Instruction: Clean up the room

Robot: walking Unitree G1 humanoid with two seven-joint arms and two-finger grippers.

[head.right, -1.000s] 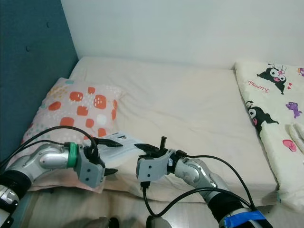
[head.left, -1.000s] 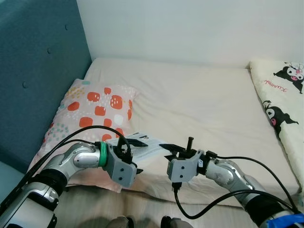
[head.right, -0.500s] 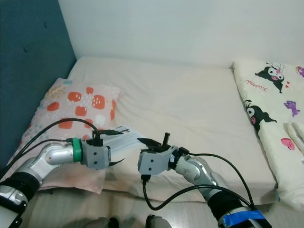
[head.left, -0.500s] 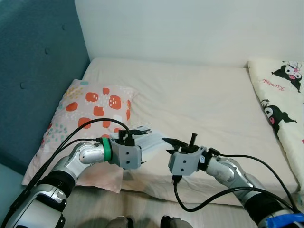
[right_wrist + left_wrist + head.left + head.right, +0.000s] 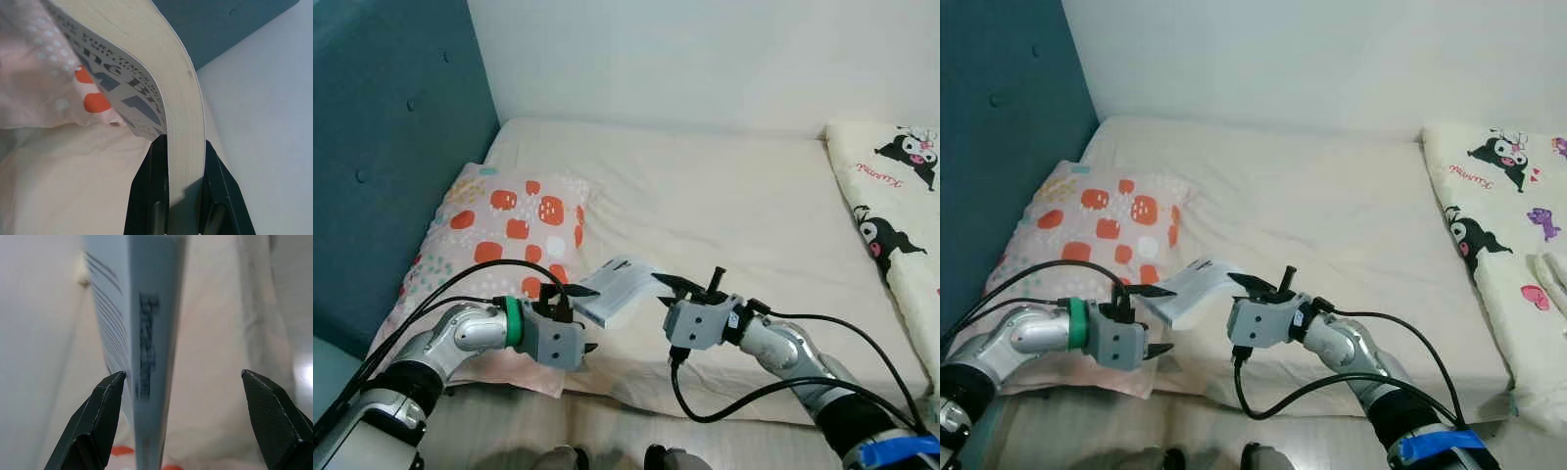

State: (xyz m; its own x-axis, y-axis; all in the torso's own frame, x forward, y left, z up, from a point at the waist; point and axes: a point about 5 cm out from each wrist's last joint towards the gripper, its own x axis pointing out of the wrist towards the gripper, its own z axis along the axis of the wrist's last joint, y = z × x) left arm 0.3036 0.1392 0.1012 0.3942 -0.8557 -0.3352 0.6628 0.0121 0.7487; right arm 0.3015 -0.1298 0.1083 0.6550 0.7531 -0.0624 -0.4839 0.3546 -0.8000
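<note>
Near the front edge of the bed (image 5: pixel 724 196), beside the pillow (image 5: pixel 499 230) at the front left corner, a paperback book (image 5: pixel 617 286) is held up off the mattress, tilted, one end high toward the left.

Right pincer (image 5: pixel 668 286): narrow, clamped on the book's fore-edge; right wrist view shows the page block (image 5: pixel 166 88) squeezed between both fingers (image 5: pixel 149 196), pages bowing above the grip. Left pincer (image 5: pixel 579 318): wide, empty, fingers straddling the book's lower end without touching; left wrist view shows the spine (image 5: pixel 146 347) off-centre between the two fingertips (image 5: pixel 98 421), closer to one than the other.

Step in hand (judgement): lifting the book clear of the bed, possibly a handover or two-pincer carry. To do it well:
- keep the right grip firm; only the page edge is held, so the soft cover could sag or slip out;
- if the left pincer closes, centre it on the spine first, closing across the thickness;
- lift clear of the pillow corner before any swing.

Risk: the book bends, the pages fan and the grip is lost.

Containers: none seen; no bin, box or shelf visible to receive the book. A cartoon-print quilt (image 5: pixel 901 196) lies along the bed's right edge.
</note>
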